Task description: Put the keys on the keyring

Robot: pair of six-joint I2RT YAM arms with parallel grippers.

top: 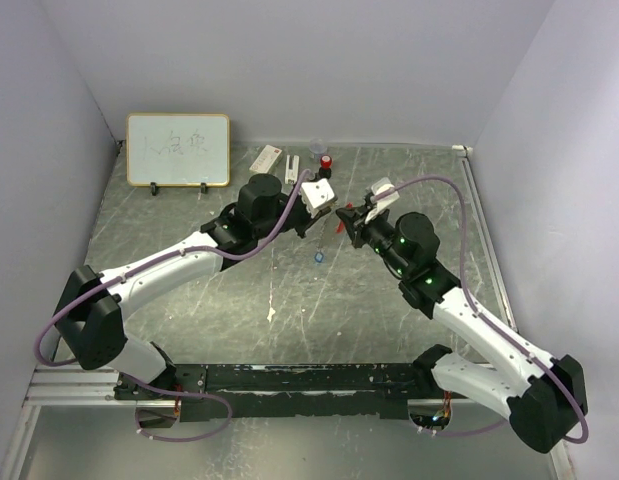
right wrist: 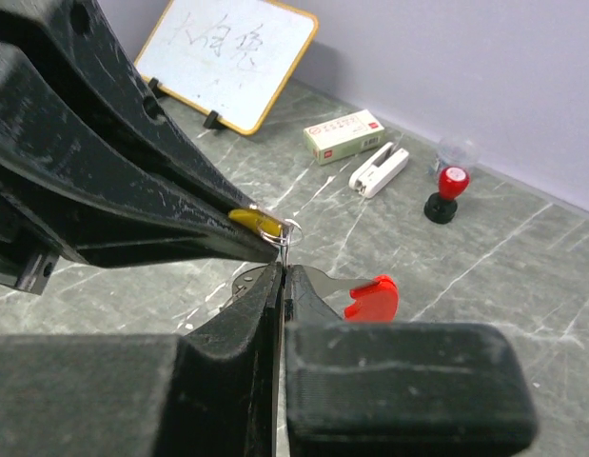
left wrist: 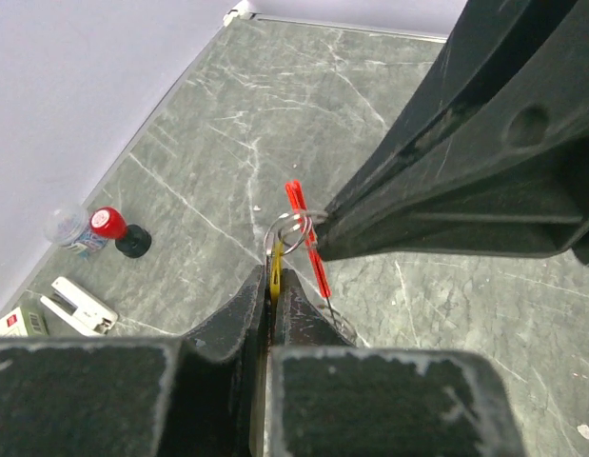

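Above the table's middle my two grippers meet tip to tip. My left gripper (left wrist: 273, 272) (top: 331, 209) is shut on the yellow-gold key (left wrist: 276, 259) (right wrist: 248, 221); only its head shows between the pads. The keyring's thin silvery loop (left wrist: 288, 231) (right wrist: 278, 230) passes through that key head. My right gripper (right wrist: 284, 270) (top: 347, 215) is shut on this loop just below the key. The keyring's red tag (left wrist: 295, 200) (right wrist: 373, 298) (top: 338, 224) hangs beside the right fingers. The blue key (top: 319, 257) hangs from the keyring, below both grippers.
A whiteboard (top: 178, 149) (right wrist: 229, 57) leans on the back wall at left. Near the back edge lie a white box with a red mark (top: 266, 157) (right wrist: 344, 136), a white clip-like piece (top: 291, 168) (right wrist: 379, 169) and a red-and-black cylinder (top: 327, 160) (right wrist: 446, 192) (left wrist: 118, 231).
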